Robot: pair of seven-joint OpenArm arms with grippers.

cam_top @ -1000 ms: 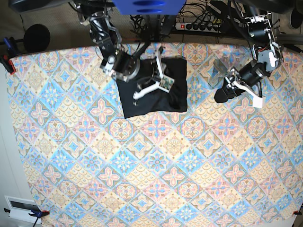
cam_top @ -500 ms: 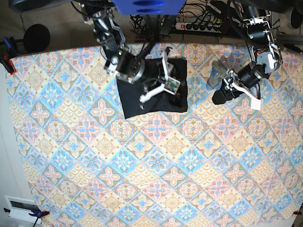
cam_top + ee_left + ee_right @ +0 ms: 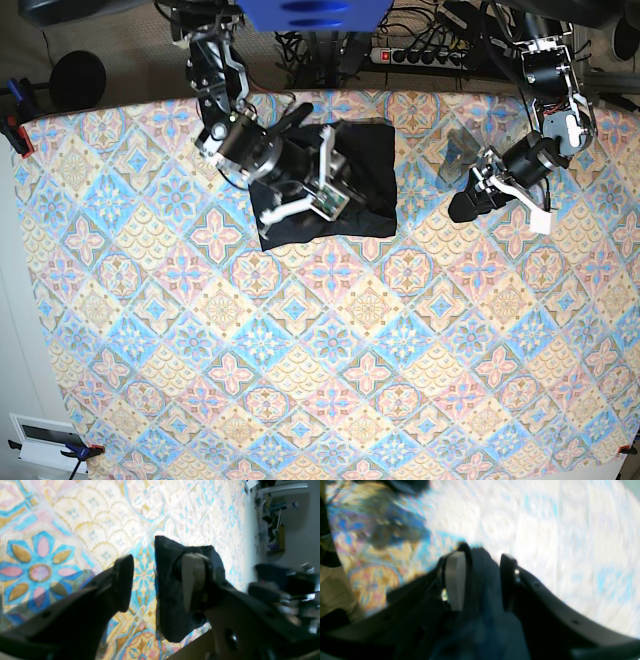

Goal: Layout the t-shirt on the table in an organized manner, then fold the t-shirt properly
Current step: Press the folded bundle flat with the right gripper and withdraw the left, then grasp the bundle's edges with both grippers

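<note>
Right claw [image 3: 308,188] has shifted forward over the floral-tiled table [image 3: 330,360].

1. The base view looks straight down from high above and takes in nearly the whole table [image 3: 330,360], both arms and the folded t-shirt [image 3: 365,185].
2. The left wrist view sits low behind the left gripper [image 3: 155,582], looking across the cloth toward the t-shirt [image 3: 170,597] and the room beyond.
3. The right wrist view, blurred, looks close along the right gripper [image 3: 480,580], dark fabric between its fingers.
4. All three views share the t-shirt and patterned cloth.
</note>
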